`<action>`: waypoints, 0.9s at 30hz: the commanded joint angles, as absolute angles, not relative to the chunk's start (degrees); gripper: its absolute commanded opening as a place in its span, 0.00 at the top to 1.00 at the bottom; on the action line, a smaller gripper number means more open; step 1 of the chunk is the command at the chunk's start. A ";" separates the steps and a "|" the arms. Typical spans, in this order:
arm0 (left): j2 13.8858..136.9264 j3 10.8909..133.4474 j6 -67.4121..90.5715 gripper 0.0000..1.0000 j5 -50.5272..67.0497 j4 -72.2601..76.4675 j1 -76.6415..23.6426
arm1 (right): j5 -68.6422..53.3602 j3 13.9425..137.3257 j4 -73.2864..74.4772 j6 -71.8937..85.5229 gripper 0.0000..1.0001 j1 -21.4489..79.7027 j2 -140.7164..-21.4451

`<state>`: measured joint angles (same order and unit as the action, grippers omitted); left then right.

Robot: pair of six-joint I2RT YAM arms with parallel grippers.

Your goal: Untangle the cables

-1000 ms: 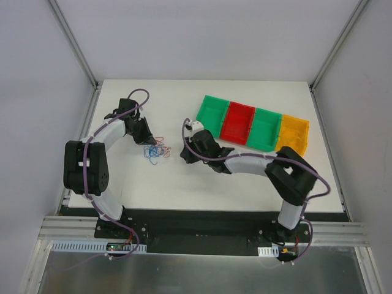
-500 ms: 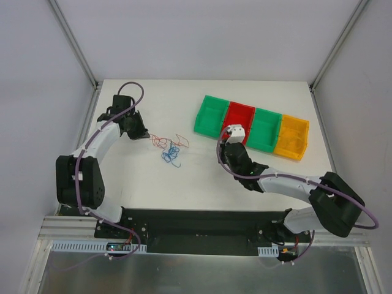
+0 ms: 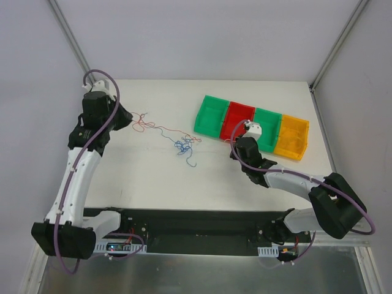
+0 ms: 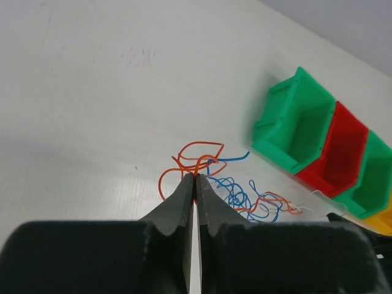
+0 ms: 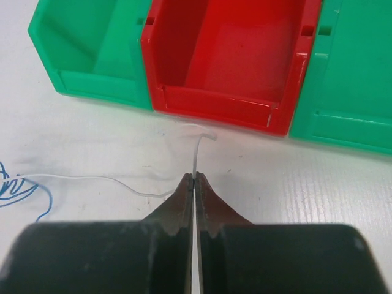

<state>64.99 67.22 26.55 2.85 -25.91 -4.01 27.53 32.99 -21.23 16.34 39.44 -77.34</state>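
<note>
Just on the near side of the red bin (image 3: 237,120), the right hand (image 3: 237,147) is pointing at that bin's front wall. Its two fingers (image 5: 177,205) are pressing together on a thin white strand (image 5: 197,150), whose short free end is curling up above the fingertips. From that pinch the white strand is running along the white counter (image 3: 153,184), away to the left of the red bin. The cables (image 3: 177,138) are stretching in a loose, wavy line across the counter on that same side of the red bin. A blue tangle (image 3: 182,146) is lying partway along the line, with one blue tail trailing from it toward the near edge. An orange-red strand (image 3: 147,125) is winding out of the tangle and leading farther left and a little farther back. It is ending at the left hand (image 3: 127,116), which is well apart from the red bin and close to the counter's left edge. In the left wrist view, this hand's fingers (image 4: 177,202) are clamping shut on a loop of the orange-red strand, with no gap showing between them. That loop is being held clear of the counter. The red bin itself is standing in a slanted row, with a green bin (image 3: 211,115) touching its left side. A second green bin (image 3: 266,128) is touching its right side, and a yellow bin (image 3: 292,136) is closing the row beyond that.
</note>
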 commanded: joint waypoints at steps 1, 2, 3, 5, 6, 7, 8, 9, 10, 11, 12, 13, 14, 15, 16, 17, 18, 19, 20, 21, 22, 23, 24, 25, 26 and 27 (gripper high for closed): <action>58.46 71.45 28.39 1.00 0.26 -25.58 -3.34 | 25.14 34.10 -21.88 17.05 0.99 39.02 -77.69; 57.14 72.50 28.13 1.00 -1.30 -25.58 -3.34 | 25.05 34.10 -21.97 17.05 0.99 38.94 -77.78; 56.08 73.29 27.95 1.00 -2.19 -25.58 -3.34 | 24.79 34.19 -21.89 17.05 0.99 38.94 -77.87; 53.98 75.05 27.77 1.00 -5.09 -25.58 -3.34 | 24.52 34.10 -21.88 17.22 0.99 38.85 -77.70; 52.75 75.67 27.77 1.00 -6.75 -25.58 -3.34 | 24.35 34.01 -21.88 17.40 0.99 38.85 -77.61; 51.60 76.20 27.69 1.00 -8.07 -25.49 -3.34 | 24.35 33.93 -21.88 17.32 0.99 38.85 -77.52; 50.55 76.64 27.77 1.00 -9.91 -25.49 -3.34 | 24.43 33.75 -21.88 17.49 0.99 38.76 -77.43; 49.58 77.16 27.69 1.00 -11.85 -25.49 -3.34 | 24.61 33.66 -21.88 17.49 0.99 38.85 -77.26; 48.44 77.69 27.51 1.00 -13.61 -25.49 -3.34 | 24.78 33.49 -21.88 17.66 0.99 38.76 -76.99; 47.56 78.04 27.51 1.00 -15.80 -25.49 -3.34 | 24.87 33.31 -21.88 17.84 0.99 38.67 -76.73; 46.42 78.22 27.60 1.00 -17.56 -25.49 -3.34 | 24.96 33.05 -21.88 17.93 0.99 38.58 -76.47; 45.45 78.22 28.03 1.00 -19.49 -25.49 -3.34 | 24.96 32.87 -21.97 18.02 0.99 38.67 -76.29; 44.48 77.96 28.47 1.00 -20.99 -25.49 -3.34 | 25.13 32.70 -22.15 18.02 0.99 38.67 -76.03; 43.78 77.78 28.65 1.00 -21.79 -25.49 -3.34 | 25.40 32.52 -22.15 18.19 0.99 38.50 -75.94; 43.25 77.70 28.48 1.00 -22.67 -25.58 -3.34 | 25.66 32.26 -22.24 18.45 0.99 38.67 -75.59; 43.07 77.52 27.87 1.00 -23.37 -25.49 -3.34 | 26.10 32.08 -22.24 18.54 0.99 38.50 -75.24; 42.72 77.26 27.25 1.00 -24.25 -25.49 -3.34 | 26.45 31.82 -22.24 18.63 0.99 38.50 -74.97; 42.54 76.99 26.46 1.00 -25.39 -25.49 -3.34 | 26.72 31.64 -22.41 18.81 0.99 38.50 -74.71; 42.28 76.82 25.67 1.00 -26.44 -25.49 -3.34 | 27.33 31.47 -22.33 18.90 0.99 38.50 -74.62; 42.19 76.64 25.23 1.00 -27.85 -25.49 -3.34 | 27.94 31.12 -22.32 19.24 1.00 38.50 -74.18; 42.01 76.47 24.62 1.00 -28.99 -25.49 -3.43 | 28.30 30.68 -22.32 19.51 0.99 38.50 -73.66; 41.92 76.38 24.17 1.00 -29.87 -25.49 -3.43 | 28.82 30.33 -22.50 19.77 0.99 38.41 -73.13; 41.75 76.46 23.73 1.00 -30.40 -25.40 -3.43 | 29.09 29.97 -22.67 19.86 0.99 38.41 -72.69; 41.84 76.64 23.30 1.00 -30.76 -25.40 -3.51 | 29.18 29.80 -22.85 19.86 0.99 38.50 -72.60; 41.92 76.81 22.86 1.00 -31.20 -25.14 -3.52 | 29.27 29.71 -22.85 19.86 0.99 38.41 -72.60; 42.01 77.08 22.42 1.00 -31.38 -25.05 -3.69 | 29.09 29.79 -22.85 19.86 0.99 38.41 -72.77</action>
